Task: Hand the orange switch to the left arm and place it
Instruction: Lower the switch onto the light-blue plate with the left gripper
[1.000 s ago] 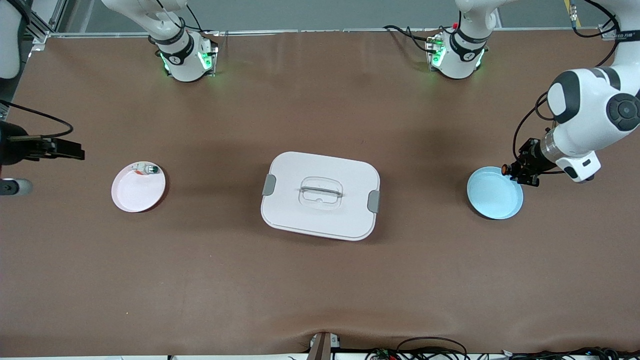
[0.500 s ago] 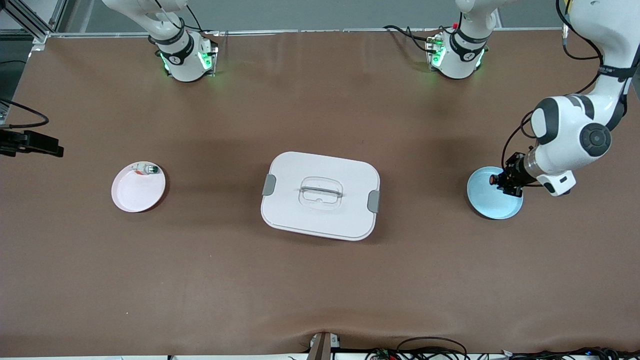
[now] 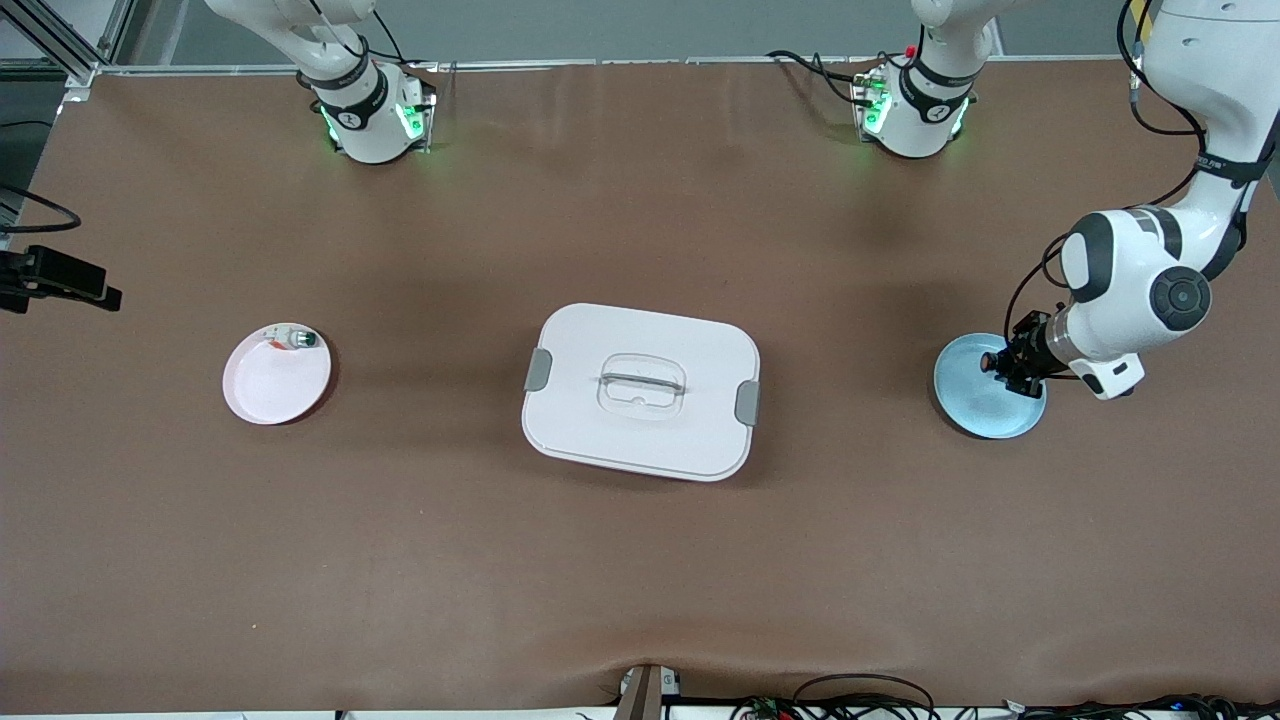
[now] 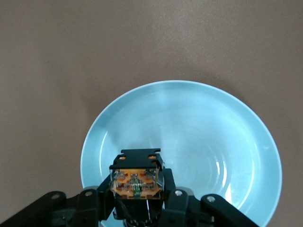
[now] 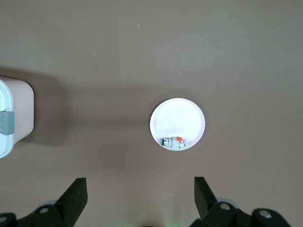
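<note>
- Front view: you have the left gripper (image 3: pixel 1008 365) over the blue plate (image 3: pixel 975 405) at the left arm's end of the table, its fingers shut on the orange switch (image 3: pixel 988 360). The switch hangs above the plate, not lying in it, as far as this view tells.
- Front view: the box (image 3: pixel 640 390) sits mid-table, well apart from the blue plate. Your held switch is already past it on the left arm's side, so I judge that no crossing remains for this arm.
- Front view: the right gripper (image 3: pixel 60 280) shows only at the picture's edge, up in the air at the right arm's end of the table. The pink plate (image 3: pixel 262 392) carries a small white part with a green cap (image 3: pixel 293 339). That arm waits.
- Left wrist view: the switch (image 4: pixel 136 178) is pinched between the fingers (image 4: pixel 176 198), with its orange face toward the camera. The blue plate (image 4: pixel 222 142) lies straight below. The relation your next move turns on: the switch sits over the plate's inner floor, close to one rim, not over the middle. Judgement: a straight lowering would land it inside the plate, though with little margin at that rim.
- Right wrist view: the right fingers (image 5: pixel 75 196) stand wide apart and hold nothing. Pink plate (image 5: pixel 177 120) and white part (image 5: pixel 173 142) lie well below, with a corner of the box (image 5: pixel 14 118) at the frame's edge.
</note>
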Motion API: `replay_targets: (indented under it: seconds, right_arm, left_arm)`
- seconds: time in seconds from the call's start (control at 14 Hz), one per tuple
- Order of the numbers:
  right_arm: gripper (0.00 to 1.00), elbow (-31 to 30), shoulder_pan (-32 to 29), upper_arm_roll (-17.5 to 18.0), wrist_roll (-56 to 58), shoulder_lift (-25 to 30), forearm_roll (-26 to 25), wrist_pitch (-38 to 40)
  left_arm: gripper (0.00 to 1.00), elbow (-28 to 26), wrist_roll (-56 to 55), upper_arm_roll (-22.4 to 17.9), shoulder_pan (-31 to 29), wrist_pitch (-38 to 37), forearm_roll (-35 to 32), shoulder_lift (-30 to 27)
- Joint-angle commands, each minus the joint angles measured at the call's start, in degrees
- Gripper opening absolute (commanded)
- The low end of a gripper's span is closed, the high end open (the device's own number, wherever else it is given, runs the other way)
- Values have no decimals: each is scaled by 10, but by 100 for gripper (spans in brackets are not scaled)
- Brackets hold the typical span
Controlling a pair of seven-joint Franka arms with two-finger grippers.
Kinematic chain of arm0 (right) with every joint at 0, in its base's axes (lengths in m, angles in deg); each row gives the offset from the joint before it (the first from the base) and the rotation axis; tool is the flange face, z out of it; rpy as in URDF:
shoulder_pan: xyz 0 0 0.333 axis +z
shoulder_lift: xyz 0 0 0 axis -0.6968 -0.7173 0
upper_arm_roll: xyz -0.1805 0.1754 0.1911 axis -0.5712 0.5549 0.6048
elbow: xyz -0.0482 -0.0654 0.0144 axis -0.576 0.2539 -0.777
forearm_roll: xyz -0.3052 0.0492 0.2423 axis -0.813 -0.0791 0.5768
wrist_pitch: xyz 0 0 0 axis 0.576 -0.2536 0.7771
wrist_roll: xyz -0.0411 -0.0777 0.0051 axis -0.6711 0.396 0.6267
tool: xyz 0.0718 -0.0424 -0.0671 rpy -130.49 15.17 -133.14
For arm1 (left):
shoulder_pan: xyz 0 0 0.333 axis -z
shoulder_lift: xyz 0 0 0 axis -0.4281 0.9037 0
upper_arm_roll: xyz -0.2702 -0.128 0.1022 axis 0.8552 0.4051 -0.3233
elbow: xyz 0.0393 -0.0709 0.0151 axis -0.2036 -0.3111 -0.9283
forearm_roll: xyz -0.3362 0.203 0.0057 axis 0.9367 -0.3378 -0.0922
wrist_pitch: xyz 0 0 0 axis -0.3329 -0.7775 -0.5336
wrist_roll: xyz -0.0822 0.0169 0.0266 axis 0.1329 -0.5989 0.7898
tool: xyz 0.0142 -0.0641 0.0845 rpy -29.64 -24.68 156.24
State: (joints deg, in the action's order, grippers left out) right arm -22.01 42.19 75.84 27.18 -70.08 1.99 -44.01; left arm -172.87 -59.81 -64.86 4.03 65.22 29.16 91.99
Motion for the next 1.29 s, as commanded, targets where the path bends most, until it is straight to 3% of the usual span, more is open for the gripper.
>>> replay_targets:
  seconds: [0.0, 0.36, 0.5, 0.57, 0.64, 0.71, 1.07, 1.21]
  right_arm:
    - [100, -1, -6, 7, 0, 5, 5, -10]
    - [100, -3, -11, 5, 0, 4, 3, -30]
    - [100, -3, -21, 4, 0, 4, 2, -27]
    - [100, -5, -21, 4, 0, 4, -1, -30]
    - [100, -5, -22, 4, 0, 4, -1, -33]
    - [100, -5, -22, 4, 0, 5, -2, -39]
    - [100, -10, -14, 4, -1, 24, -20, -40]
    - [100, -50, -5, -3, -3, 51, -20, -62]
  left_arm:
    - [1, 15, -12, 4, -11, 18, -18, 25]
    - [4, 16, -15, -6, -11, 40, -19, 45]
    - [10, 16, -15, -7, -11, 43, -19, 45]
    - [33, 16, -14, -7, -11, 43, -19, 46]
    - [93, 16, -12, -7, -12, 44, -21, 46]
    - [100, 18, -14, -7, -12, 44, -23, 45]
    - [100, 21, -15, -7, -11, 43, -23, 40]
    - [100, 25, -16, -7, -11, 43, -23, 39]
